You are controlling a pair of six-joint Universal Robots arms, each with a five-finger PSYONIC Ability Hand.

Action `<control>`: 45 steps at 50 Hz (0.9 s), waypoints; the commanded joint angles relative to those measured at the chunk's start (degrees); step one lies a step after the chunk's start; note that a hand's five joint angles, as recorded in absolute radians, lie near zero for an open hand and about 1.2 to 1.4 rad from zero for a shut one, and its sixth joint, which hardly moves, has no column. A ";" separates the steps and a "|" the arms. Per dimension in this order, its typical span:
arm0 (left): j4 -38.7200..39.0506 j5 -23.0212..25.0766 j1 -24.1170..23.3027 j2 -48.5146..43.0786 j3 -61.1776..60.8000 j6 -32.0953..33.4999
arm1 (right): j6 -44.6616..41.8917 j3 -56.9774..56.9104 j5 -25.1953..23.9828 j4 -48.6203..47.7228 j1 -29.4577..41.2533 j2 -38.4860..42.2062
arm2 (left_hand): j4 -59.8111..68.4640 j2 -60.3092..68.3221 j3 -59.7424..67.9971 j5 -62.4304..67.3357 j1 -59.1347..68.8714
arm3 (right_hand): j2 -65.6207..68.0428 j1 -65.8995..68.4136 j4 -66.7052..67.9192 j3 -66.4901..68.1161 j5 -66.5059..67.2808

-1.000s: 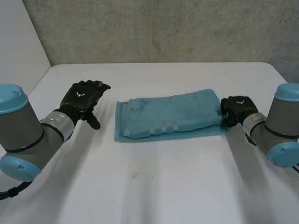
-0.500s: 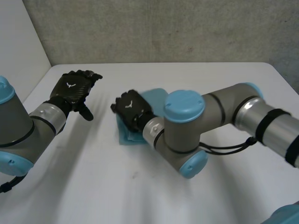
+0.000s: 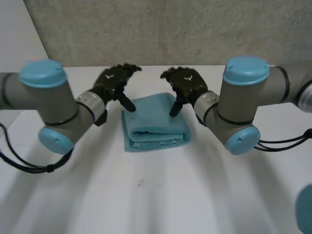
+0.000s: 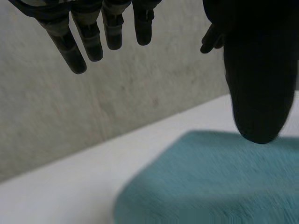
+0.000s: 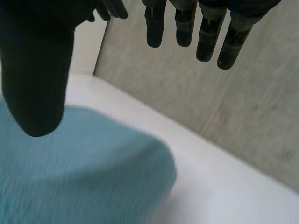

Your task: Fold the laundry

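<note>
- A white bench (image 3: 161, 195) stood in front of a rough grey wall (image 3: 170, 29).
- A teal towel (image 3: 156, 122) lay near the middle of the bench. It was folded into a thick, roughly square pad, and its stacked edges faced the near side in the head view.
- The left hand (image 3: 116, 80) hung over the bench at the towel's far left corner. Its fingers were spread and relaxed and held nothing, and its thumb pointed down toward that corner.
- The right hand (image 3: 187, 84) hung over the far right part of the towel. It was also slack and empty, with its thumb pointing down at the cloth.
- The two hands were near each other but apart, with the towel's far edge below and between them.
- In the left wrist view, the left hand (image 4: 257, 70) showed straight fingers (image 4: 88, 42) held well away from the thumb. The towel (image 4: 210, 186) lay under the thumb tip, but I could not tell whether the tip touched the cloth.
- In the right wrist view, the right hand (image 5: 37, 70) was likewise wide, with straight fingers (image 5: 187, 23). The towel (image 5: 84, 177) lay beneath the thumb, and contact could not be told there either.
- Bare bench ran between the towel's far edge and the wall.
</note>
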 commanded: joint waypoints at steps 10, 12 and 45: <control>-8.28 -5.14 -0.86 -10.32 2.49 0.60 | 0.64 -15.53 -5.52 12.65 -2.85 14.20 | -0.43 -0.28 -1.06 -1.30 0.21 | -2.66 -2.01 -3.44 -2.31 -3.79; -8.73 -5.14 -0.86 -8.13 1.79 0.60 | 0.81 -16.51 -5.52 13.27 -2.85 13.67 | -0.43 -0.28 -1.06 -1.30 0.21 | -2.66 -2.01 -3.44 -2.31 -3.79; -17.44 -5.14 11.01 49.19 -21.50 2.09 | -1.65 34.71 7.85 0.99 -14.19 -48.98 | -1.82 -1.67 -2.45 -2.69 -1.18 | -2.66 -2.01 -3.44 -2.31 -3.79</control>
